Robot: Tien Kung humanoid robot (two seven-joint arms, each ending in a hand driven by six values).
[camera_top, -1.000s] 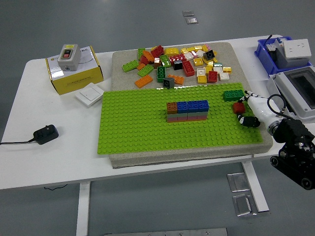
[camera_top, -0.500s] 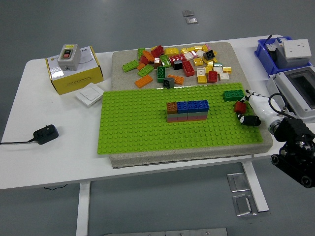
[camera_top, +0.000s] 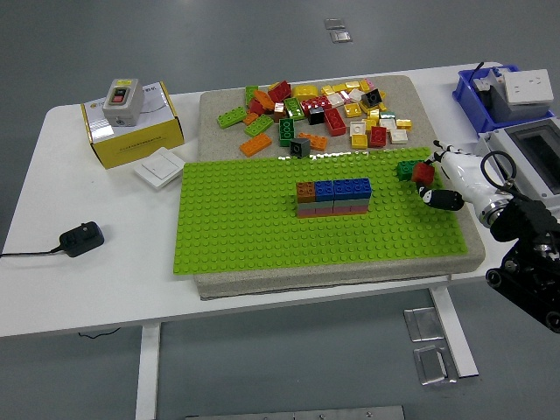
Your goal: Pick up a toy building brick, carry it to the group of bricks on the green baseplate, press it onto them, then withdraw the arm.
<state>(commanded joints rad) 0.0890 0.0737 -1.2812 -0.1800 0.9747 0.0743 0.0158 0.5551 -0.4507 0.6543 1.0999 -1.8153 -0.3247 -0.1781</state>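
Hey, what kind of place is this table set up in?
Probably a robotics lab or test workshop, not a home. A robot's right hand grips a red brick over a green baseplate on a white table; an electrical switch box sits at its left end, above a bare grey floor.

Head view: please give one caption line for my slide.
Right hand holds a red brick over the green baseplate, right of the brick stack.

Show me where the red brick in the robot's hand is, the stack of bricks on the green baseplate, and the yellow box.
red brick [camera_top: 424, 173], head view, on its top face.
stack of bricks [camera_top: 333, 197], head view, on its blue top layer.
yellow box [camera_top: 133, 133], head view, on its front side.
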